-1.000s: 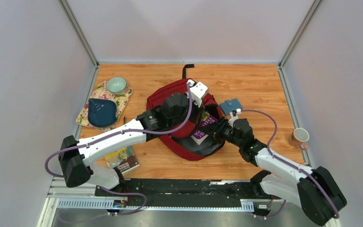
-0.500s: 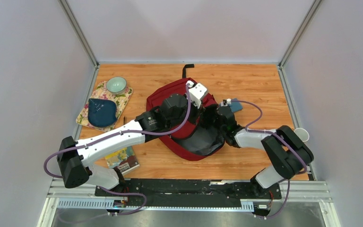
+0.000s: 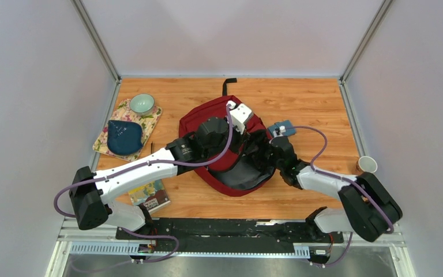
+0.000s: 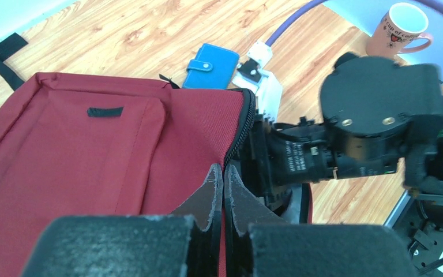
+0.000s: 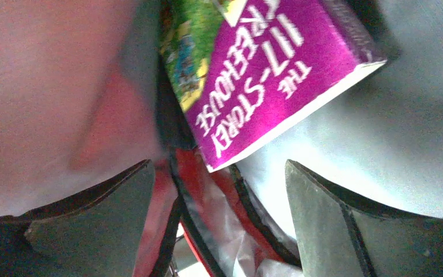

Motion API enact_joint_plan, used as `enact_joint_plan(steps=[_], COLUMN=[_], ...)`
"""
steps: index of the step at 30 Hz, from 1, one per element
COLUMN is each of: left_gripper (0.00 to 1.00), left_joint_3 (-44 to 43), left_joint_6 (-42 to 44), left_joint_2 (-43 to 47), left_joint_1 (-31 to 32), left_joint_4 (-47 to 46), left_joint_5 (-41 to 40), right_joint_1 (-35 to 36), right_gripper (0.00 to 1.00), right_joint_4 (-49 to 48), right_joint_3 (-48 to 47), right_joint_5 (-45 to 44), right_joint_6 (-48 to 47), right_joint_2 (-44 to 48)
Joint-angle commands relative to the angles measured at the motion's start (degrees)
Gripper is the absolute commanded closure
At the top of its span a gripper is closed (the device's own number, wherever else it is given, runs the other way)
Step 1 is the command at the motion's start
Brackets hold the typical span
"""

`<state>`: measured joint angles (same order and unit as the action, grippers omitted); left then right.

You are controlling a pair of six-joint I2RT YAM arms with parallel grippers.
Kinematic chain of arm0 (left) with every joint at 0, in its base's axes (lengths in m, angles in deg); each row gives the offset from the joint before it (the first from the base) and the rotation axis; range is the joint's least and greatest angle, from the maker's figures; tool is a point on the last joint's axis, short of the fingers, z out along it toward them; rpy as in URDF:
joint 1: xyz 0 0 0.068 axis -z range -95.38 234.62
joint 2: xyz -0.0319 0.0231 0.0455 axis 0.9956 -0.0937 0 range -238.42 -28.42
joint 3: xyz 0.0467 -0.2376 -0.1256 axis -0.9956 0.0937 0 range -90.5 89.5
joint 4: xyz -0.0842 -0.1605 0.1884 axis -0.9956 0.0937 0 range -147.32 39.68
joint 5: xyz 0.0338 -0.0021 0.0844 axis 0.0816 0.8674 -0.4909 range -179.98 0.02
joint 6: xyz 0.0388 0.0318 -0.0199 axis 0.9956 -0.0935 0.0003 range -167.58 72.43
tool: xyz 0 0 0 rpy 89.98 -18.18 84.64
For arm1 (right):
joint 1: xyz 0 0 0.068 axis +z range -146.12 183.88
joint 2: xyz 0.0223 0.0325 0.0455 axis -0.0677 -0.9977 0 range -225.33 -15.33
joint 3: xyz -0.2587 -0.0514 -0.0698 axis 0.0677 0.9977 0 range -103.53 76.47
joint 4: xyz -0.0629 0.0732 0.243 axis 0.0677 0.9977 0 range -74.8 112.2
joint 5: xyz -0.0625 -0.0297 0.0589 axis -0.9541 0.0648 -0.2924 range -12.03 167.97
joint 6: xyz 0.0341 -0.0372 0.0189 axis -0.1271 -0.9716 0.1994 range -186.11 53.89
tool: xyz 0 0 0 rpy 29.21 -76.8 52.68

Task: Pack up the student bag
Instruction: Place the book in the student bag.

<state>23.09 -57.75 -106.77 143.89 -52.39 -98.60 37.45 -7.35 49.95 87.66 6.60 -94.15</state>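
The dark red student bag lies open in the middle of the table. My left gripper is shut on the bag's red fabric edge beside the black zipper and holds the flap up. My right gripper reaches into the bag's mouth with its fingers spread open and nothing between them. Just ahead of them a purple book lies free on the grey lining inside the bag. From above the book is hidden.
A blue wallet lies right of the bag and a pink cup stands near the right wall. At the left are a green bowl and a dark blue pouch on a floral mat. Another book lies at the front left.
My right gripper carried the purple book into the bag's mouth, then opened and let it go. The left gripper kept its hold on the flap.
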Motion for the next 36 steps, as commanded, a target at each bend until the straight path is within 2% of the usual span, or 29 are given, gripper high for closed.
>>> enact_joint_plan(steps=[1,5,10,16,20,23,25,26,27,29,30,32,36], left_gripper=[1.0,1.0,1.0,1.0,1.0,1.0,1.0,1.0,1.0,1.0,1.0,1.0,1.0], left_joint_3=[0.49,1.11,1.37,1.9,1.99,2.08,2.16,2.16,2.16,2.25,2.17,2.17,2.08], left_joint_6=[-0.99,-1.07,-1.25,-1.87,-2.22,-2.39,-2.31,-2.31,-2.39,-2.31,-2.31,-2.13,-2.04], left_joint_2=[3.37,3.99,4.43,4.61,4.69,4.69,4.78,4.69,4.69,4.69,4.61,4.52,4.17], left_joint_1=[0.24,0.24,0.24,0.24,0.15,0.24,0.15,0.24,0.24,0.15,0.24,0.15,0.15], left_joint_4=[-4.05,-4.22,-4.22,-4.58,-4.67,-4.67,-4.49,-4.58,-4.58,-4.58,-4.66,-4.67,-4.66], left_joint_5=[0.19,-0.25,-0.08,-0.08,0.01,0.01,0.01,0.1,0.01,0.01,0.01,0.01,0.01], right_joint_1=[0.01,0.01,0.01,-0.25,-0.25,-0.25,-0.34,-0.34,-0.34,-0.34,-0.34,-0.34,-0.25], right_gripper=[0.14,0.15,0.15,0.22,0.3,0.32,0.4,0.49,0.65,0.8,0.95,1.0,1.0], right_joint_4=[9.7,10.77,10.07,-0.28,-13.36,-16.21,-16.21,-16.04,-16.39,-17.44,-17.71,-17.71,-19.54], right_joint_3=[-0.64,0.86,-0.55,-1.16,0.24,-0.02,-0.19,-0.37,-0.28,-0.02,-0.02,-0.28,-0.28], right_joint_5=[-1.69,-2.58,-2.05,-3.1,-4.77,-5.47,-5.74,-5.48,-5.21,-4.25,-3.9,-2.58,0.32], right_joint_6=[-7.57,-6.97,-4.86,0.23,5.77,6.92,7.01,7.18,7.1,6.4,5.87,4.64,6.74], right_joint_2=[6.57,8.25,4.74,-3.77,-8.88,-10.99,-11.43,-11.87,-12.05,-11.97,-11.79,-11.44,-11.26])
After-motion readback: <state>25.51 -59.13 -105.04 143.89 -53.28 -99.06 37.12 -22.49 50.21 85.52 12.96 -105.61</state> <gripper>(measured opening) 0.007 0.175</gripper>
